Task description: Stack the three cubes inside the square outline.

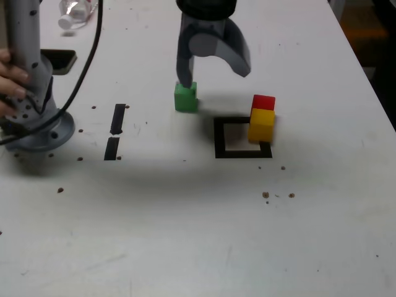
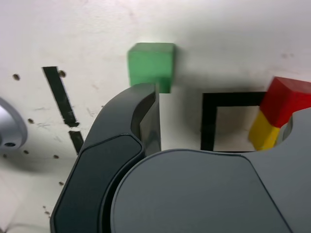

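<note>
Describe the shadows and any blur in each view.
Exterior view: soft overall, the grey gripper edges slightly smeared; a dim shadow falls on the white table beside the small green cube. Wrist view: the cube is fairly sharp, the black tape square outline lies in the gripper's broad shadow, and the near fingers look soft.

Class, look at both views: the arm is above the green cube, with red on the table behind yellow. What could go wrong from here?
1. One finger is still well above the green cube but could nudge it instead of straddling it.
2. The red cube sits on the table behind the yellow cube, so reaching for one might nudge the other.
</note>
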